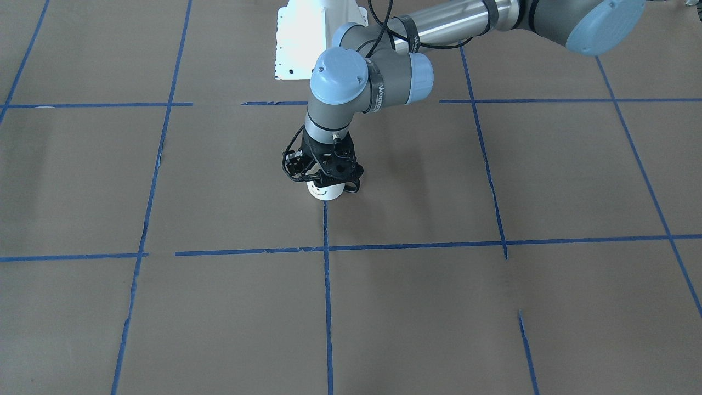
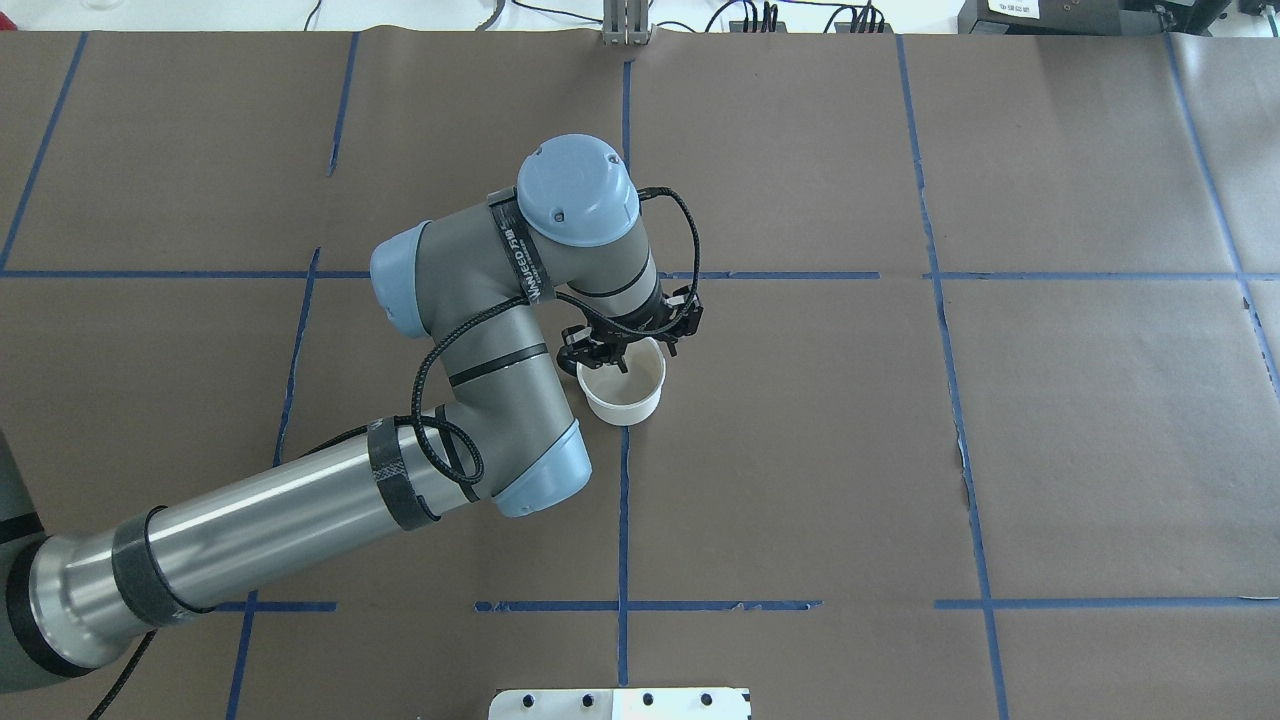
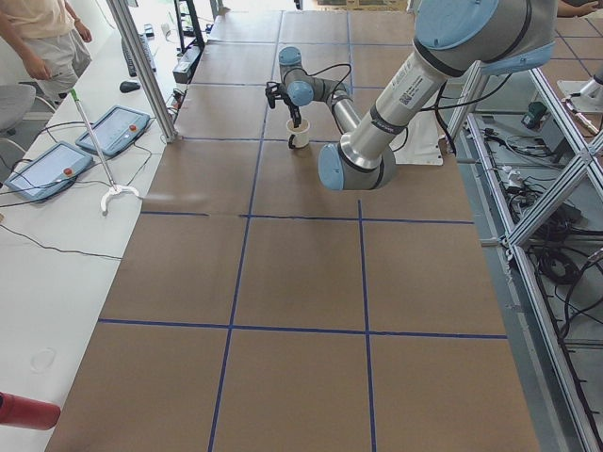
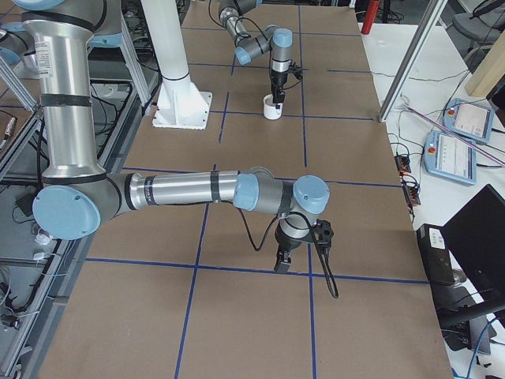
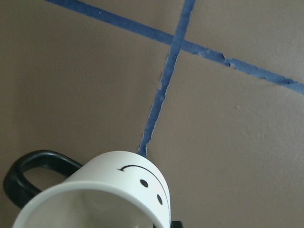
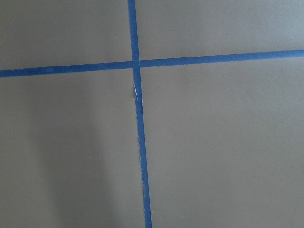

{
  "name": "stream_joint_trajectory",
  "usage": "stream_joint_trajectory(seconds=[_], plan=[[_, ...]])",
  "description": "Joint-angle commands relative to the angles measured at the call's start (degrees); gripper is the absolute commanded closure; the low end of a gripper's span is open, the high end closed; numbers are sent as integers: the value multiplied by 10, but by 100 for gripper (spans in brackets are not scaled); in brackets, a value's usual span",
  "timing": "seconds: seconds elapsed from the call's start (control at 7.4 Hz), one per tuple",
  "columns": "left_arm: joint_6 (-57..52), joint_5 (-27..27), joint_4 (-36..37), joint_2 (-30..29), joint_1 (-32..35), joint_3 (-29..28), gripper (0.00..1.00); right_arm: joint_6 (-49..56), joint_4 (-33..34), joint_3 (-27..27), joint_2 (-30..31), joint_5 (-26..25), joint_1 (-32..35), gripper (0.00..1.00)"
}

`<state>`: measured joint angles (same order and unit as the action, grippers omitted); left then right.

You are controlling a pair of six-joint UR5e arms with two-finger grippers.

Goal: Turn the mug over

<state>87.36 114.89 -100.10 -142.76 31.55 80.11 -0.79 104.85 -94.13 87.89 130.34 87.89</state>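
The mug (image 1: 324, 191) stands upright on the brown table near the middle, its cream opening facing up in the overhead view (image 2: 622, 395). Its smiley face points toward the front-facing camera and its black handle (image 1: 351, 186) sticks out to one side. My left gripper (image 1: 328, 178) points straight down over the rim (image 2: 625, 358) and is opening at the mug's far wall, one finger inside. The left wrist view shows the mug (image 5: 118, 185) close below. My right gripper (image 4: 282, 266) hangs well above bare table, far from the mug; I cannot tell whether it is open or shut.
The white robot base plate (image 1: 307, 38) is bolted to the table behind the mug. Blue tape lines (image 1: 327, 285) divide the brown paper. Control tablets (image 3: 113, 127) and a person (image 3: 47, 38) are beside the table.
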Motion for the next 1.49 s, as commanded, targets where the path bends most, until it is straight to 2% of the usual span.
stream_joint_trajectory(seconds=[0.0,0.14,0.27,0.41,0.54,0.68,0.81,0.95,1.08,1.35], plan=[[-37,11,16,12,38,50,0,0,0,0,0,0,0,0],[-98,48,44,46,72,98,0,0,0,0,0,0,0,0],[-177,62,67,119,109,170,0,0,0,0,0,0,0,0],[-286,71,80,183,168,203,0,0,0,0,0,0,0,0],[-417,107,94,219,240,203,0,0,0,0,0,0,0,0],[-557,157,137,250,291,195,0,0,0,0,1,0,0,0],[-687,161,164,291,348,195,0,0,0,0,0,0,0,0],[-773,161,169,354,403,197,0,0,0,0,0,0,0,0],[-787,156,158,425,463,186,0,0,0,0,1,0,0,0],[-925,169,135,475,553,126,0,0,0,0,0,0,0,0]])
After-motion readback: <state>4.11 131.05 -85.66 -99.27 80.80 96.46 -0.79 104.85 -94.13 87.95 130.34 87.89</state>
